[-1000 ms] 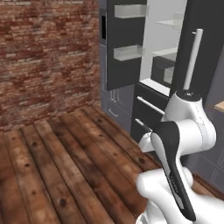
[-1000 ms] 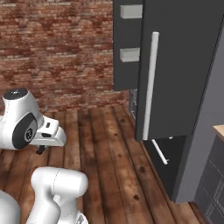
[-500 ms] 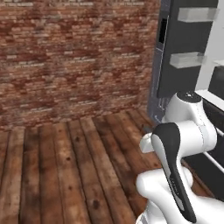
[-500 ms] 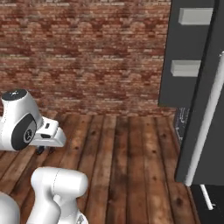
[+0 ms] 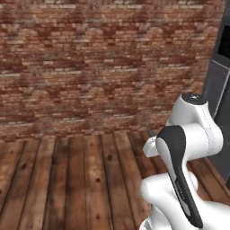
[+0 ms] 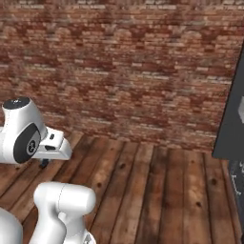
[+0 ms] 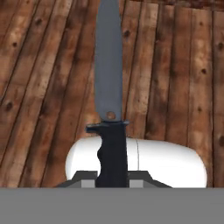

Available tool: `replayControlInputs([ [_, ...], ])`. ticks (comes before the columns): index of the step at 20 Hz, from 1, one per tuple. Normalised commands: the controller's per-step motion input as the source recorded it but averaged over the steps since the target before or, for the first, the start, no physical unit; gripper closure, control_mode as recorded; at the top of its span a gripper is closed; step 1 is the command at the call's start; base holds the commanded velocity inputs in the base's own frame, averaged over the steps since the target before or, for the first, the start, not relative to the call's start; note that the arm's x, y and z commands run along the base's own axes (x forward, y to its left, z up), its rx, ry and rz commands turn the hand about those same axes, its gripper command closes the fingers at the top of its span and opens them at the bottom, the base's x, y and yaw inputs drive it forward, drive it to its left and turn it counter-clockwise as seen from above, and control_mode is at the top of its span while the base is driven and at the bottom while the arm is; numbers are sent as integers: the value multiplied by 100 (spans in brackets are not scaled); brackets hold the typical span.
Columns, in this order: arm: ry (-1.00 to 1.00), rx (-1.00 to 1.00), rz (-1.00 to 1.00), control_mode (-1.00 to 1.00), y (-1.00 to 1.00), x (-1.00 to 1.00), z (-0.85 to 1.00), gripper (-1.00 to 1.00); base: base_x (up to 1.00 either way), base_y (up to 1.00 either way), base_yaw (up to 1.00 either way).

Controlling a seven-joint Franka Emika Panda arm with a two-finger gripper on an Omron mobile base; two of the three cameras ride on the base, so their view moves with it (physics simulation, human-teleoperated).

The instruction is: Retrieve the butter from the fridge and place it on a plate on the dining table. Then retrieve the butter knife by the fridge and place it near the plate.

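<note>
My gripper [image 7: 113,176] is shut on the black handle of the butter knife [image 7: 108,78]. In the hand view its grey pointed blade runs up the frame, away from the hand, over bare wooden floor planks. The arm is folded close to the base, with the hand [image 6: 52,147] held low over the floor. The butter, the plate and the dining table are out of view. I cannot tell whether the dark panel at the right edge belongs to the fridge.
A red brick wall [image 5: 99,67] spans the view ahead above a wooden plank floor [image 5: 81,179]. A tall dark grey panel [image 6: 232,119] stands at the right edge, and a dark grey unit [image 5: 220,85] with a black inset rises on the right.
The base has turned, so the whole scene has slid right: the open fridge and its white handle have left the views and the brick wall has taken their place. The knife stays gripped.
</note>
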Motion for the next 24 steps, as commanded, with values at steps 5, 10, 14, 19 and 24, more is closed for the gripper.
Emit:
replayControlInputs([
  [5, 0, 0, 0, 100, 0, 0, 0, 100, 100, 53, 31],
  [10, 0, 0, 0, 100, 0, 0, 0, 100, 100, 55, 42],
  [14, 0, 0, 0, 100, 0, 0, 0, 100, 100, 67, 46],
  [19, 0, 0, 0, 100, 0, 0, 0, 100, 100, 56, 54],
  [24, 0, 0, 0, 100, 0, 0, 0, 100, 97, 37, 65],
])
